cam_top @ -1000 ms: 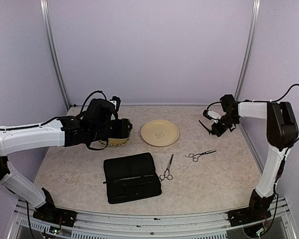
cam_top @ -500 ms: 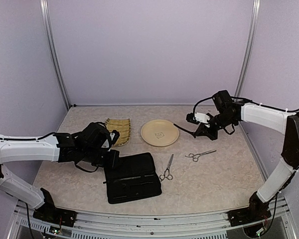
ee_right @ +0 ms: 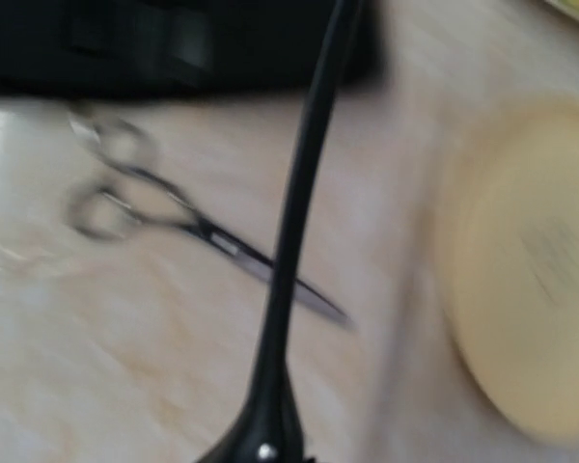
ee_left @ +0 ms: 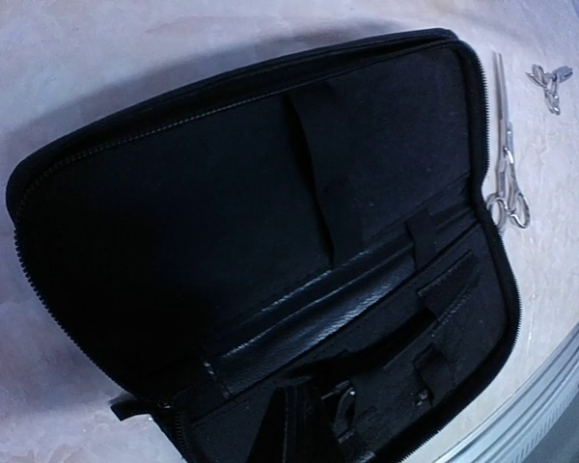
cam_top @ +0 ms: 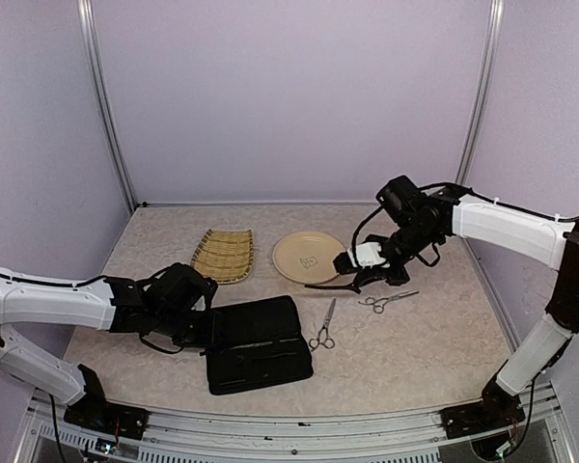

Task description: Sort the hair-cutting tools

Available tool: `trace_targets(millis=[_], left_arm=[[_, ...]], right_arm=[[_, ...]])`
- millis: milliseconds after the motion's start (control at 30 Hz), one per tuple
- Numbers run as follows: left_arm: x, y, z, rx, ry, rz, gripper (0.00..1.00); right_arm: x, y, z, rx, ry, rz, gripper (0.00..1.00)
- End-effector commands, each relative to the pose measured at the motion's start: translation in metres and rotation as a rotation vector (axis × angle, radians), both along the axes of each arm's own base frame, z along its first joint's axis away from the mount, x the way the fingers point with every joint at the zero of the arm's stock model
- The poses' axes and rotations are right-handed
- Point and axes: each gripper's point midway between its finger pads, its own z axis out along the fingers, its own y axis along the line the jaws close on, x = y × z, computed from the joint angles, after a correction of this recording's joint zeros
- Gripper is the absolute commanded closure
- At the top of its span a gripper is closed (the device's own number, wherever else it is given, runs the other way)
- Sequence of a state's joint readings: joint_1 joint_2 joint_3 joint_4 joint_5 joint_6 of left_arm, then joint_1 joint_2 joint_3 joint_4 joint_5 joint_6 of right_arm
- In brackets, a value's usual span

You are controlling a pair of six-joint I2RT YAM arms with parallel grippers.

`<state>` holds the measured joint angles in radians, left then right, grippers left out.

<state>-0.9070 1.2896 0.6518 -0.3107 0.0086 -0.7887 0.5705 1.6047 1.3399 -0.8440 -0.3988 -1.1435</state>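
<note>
Top external: right gripper (cam_top: pixel 355 280) hangs above the table (cam_top: pixel 415 357) between plate (cam_top: pixel 310 257) and right scissors (cam_top: pixel 388 301), jaws closed on a thin black clip (cam_top: pixel 326 286) that sticks out leftward along the plate's near rim; left scissors (cam_top: pixel 323 325) lie flat just right of the case (cam_top: pixel 258 344), blades pointing away from the arms, apart from the right scissors; tray (cam_top: pixel 225 256) sits left of the plate; left gripper (cam_top: pixel 201 326) is low at the case's left edge, jaws fully closed, cannot tell whether they pinch anything; left wrist: case lies open and flat, both scissors beyond its right side; right wrist: blurred, clip runs up the frame over left scissors and table
</note>
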Motion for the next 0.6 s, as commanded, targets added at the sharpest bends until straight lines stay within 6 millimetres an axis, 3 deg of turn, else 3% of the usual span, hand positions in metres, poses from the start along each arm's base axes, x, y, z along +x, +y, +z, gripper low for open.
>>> trace_targets(millis=[0,333,433,567], left_arm=[[0.004,0.007,-0.01,0.043,0.017,0.029,1.0],[0.006,0.002,-0.035,0.055,0.034,0.025,1.0],[0.01,-0.005,-0.023,0.05,0.005,0.014,1.0],[0.018,-0.003,0.008,0.038,-0.079,0.033,1.0]], right_arm=[[-0.05,0.013,-0.025,-0.098,0.036,0.16,1.0],[-0.091,0.036,-0.054,-0.26,0.038,0.337,1.0],[-0.094,0.041,-0.063,-0.32,0.03,0.368,1.0],[-0.095,0.044,-0.075,-0.381,0.017,0.404,1.0]])
